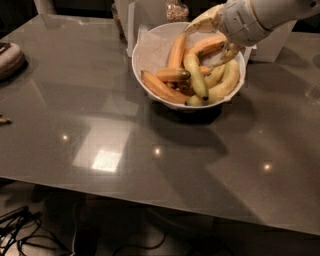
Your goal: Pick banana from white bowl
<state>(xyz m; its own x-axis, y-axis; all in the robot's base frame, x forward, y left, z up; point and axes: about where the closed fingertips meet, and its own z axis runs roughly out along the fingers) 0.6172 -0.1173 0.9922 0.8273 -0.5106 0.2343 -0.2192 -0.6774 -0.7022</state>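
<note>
The white bowl (pixel 150 95) stands on the grey table, lined with white paper and filled with several bananas. A yellow-green banana (pixel 196 75) lies in the middle, an orange one (pixel 161 86) along the front left, and another orange one (pixel 209 45) at the back right. My gripper (pixel 216 37) hangs over the bowl's far right rim, just above that back banana. Its two cream fingers are spread apart, one pointing left (pixel 201 23) and one pointing down (pixel 230 52), and they hold nothing.
A white box (pixel 272 42) stands behind the bowl on the right. A glass jar (pixel 176 10) and a white upright object (pixel 131 20) stand behind it on the left. A rounded object (pixel 9 57) lies at the table's left edge. Cables lie on the floor below.
</note>
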